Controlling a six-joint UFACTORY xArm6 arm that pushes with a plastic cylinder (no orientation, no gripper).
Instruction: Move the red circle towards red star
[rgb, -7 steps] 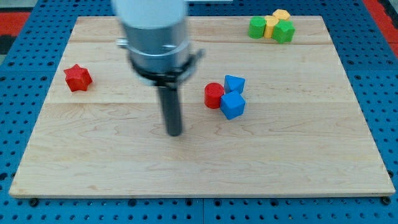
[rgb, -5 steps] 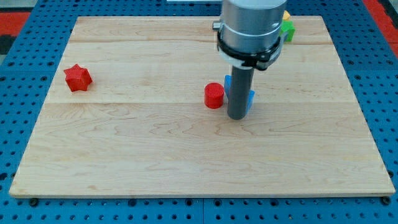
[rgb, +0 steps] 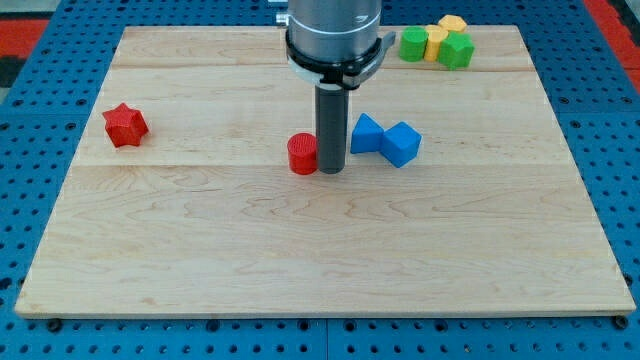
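Observation:
The red circle (rgb: 302, 154) lies near the middle of the wooden board. My tip (rgb: 331, 170) stands right against its right side, touching or nearly touching it. The red star (rgb: 125, 125) lies far off at the view's left, a little higher than the circle. The rod rises from the tip to the arm's grey body at the view's top.
Two blue blocks (rgb: 386, 139) lie just to the right of my tip, touching each other. Green and yellow blocks (rgb: 438, 45) are grouped at the board's top right. The board (rgb: 320, 260) sits on a blue pegboard surface.
My tip swung from left of the circle to its right side, then moved left. The red circle slid left towards the star. The blue cube shifted right and back, and the blue triangle slightly left.

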